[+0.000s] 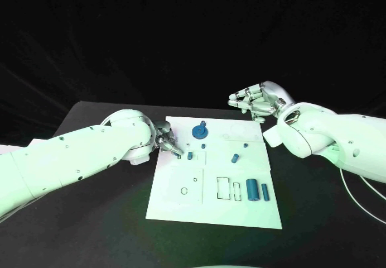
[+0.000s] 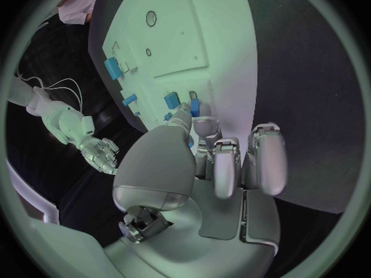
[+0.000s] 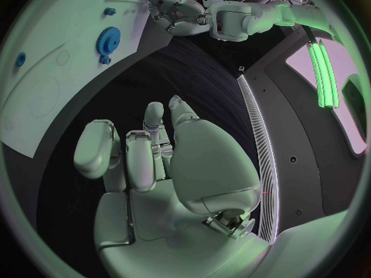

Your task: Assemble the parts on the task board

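Head view puts the task board (image 1: pixel 211 209) at the centre of the black surface (image 1: pixel 96 234), with the blue parts spread over it so each can be reached from above: a gear (image 1: pixel 199 132) near the board's 12 o'clock edge, two long cylinders (image 1: pixel 258 190) lying side by side toward 4 o'clock, a small peg (image 1: pixel 235 158) near the middle, and two short pieces (image 1: pixel 191 156) toward 10 o'clock. The left hand (image 1: pixel 167 140) sits at the board's 10 o'clock edge; in the left wrist view its fingertips (image 2: pixel 182 112) are raised above the board, and it seems to be pinching something. The right hand (image 1: pixel 256 100) hangs off the board beyond 1 o'clock, fingers loosely curled, grasping nothing, probably parked clear of the working arm.
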{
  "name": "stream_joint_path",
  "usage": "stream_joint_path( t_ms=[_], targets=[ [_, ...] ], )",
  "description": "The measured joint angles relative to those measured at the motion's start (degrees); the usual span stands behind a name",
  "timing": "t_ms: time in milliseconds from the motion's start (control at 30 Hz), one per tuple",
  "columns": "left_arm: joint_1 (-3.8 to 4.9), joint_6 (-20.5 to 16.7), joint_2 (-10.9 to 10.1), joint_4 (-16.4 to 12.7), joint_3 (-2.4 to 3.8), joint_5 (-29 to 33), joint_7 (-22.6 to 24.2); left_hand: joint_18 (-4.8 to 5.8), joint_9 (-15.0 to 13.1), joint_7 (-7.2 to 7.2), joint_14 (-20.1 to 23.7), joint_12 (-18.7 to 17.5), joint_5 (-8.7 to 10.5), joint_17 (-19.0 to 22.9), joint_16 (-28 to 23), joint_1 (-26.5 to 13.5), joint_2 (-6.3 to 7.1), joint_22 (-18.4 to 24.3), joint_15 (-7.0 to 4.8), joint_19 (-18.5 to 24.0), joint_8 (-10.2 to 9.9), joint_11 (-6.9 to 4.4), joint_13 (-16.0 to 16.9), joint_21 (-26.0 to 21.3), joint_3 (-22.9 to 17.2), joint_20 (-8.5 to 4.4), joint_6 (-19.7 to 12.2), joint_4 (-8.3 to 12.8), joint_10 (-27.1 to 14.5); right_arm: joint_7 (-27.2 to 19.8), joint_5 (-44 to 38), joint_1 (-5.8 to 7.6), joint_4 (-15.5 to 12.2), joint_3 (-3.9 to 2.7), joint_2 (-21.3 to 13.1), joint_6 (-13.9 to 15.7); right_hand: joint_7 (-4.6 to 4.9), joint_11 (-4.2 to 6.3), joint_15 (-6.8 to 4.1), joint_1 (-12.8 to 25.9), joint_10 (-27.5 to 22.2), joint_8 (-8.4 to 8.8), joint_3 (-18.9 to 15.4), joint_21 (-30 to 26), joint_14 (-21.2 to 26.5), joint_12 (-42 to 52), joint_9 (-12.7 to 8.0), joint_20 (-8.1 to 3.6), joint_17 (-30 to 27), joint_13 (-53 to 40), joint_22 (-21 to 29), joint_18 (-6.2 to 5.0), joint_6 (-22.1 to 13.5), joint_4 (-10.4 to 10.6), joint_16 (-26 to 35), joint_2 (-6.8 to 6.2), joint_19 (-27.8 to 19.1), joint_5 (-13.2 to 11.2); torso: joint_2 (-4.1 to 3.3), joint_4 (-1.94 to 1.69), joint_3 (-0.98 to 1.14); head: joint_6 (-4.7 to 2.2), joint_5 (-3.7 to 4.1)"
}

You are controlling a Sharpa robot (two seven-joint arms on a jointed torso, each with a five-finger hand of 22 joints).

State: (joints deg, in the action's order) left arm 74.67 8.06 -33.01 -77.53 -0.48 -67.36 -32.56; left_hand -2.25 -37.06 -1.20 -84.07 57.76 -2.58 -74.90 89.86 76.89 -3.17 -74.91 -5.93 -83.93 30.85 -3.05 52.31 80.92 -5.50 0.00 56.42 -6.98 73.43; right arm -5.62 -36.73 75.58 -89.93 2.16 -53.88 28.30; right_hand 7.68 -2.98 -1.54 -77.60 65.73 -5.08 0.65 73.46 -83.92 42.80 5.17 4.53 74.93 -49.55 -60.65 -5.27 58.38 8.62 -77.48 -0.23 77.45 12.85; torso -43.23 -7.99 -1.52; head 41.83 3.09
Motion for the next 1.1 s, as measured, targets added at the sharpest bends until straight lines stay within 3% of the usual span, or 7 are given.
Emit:
stream_joint_path(
  t_ms=[1100],
  targets=[
    [-0.06, 2.3, 0.5, 0.4, -0.13, 1.5, 0.3, 0.0, 0.0, 0.0, 0.0, 0.0, 0.29, 0.0, 0.0, 0.0, 0.0, 0.0, 0.0, 0.0, 0.5, 0.1, 0.0, 0.0, 0.0, 0.0, 0.0, 0.0, 0.1, 0.2, 0.0, -0.01, -0.2, 0.01, -0.3, -0.4, 0.0, -0.01, 0.0, 0.2, 0.0, 0.0, 0.0, 0.0, 0.0, 0.0, 0.0, 0.0, 0.0, 0.0, 0.0, 0.0, 0.0, 0.0, 0.3, 0.23, 0.0, 0.0, -0.03, -0.37, -0.21, 0.39, 0.66]
  ],
)
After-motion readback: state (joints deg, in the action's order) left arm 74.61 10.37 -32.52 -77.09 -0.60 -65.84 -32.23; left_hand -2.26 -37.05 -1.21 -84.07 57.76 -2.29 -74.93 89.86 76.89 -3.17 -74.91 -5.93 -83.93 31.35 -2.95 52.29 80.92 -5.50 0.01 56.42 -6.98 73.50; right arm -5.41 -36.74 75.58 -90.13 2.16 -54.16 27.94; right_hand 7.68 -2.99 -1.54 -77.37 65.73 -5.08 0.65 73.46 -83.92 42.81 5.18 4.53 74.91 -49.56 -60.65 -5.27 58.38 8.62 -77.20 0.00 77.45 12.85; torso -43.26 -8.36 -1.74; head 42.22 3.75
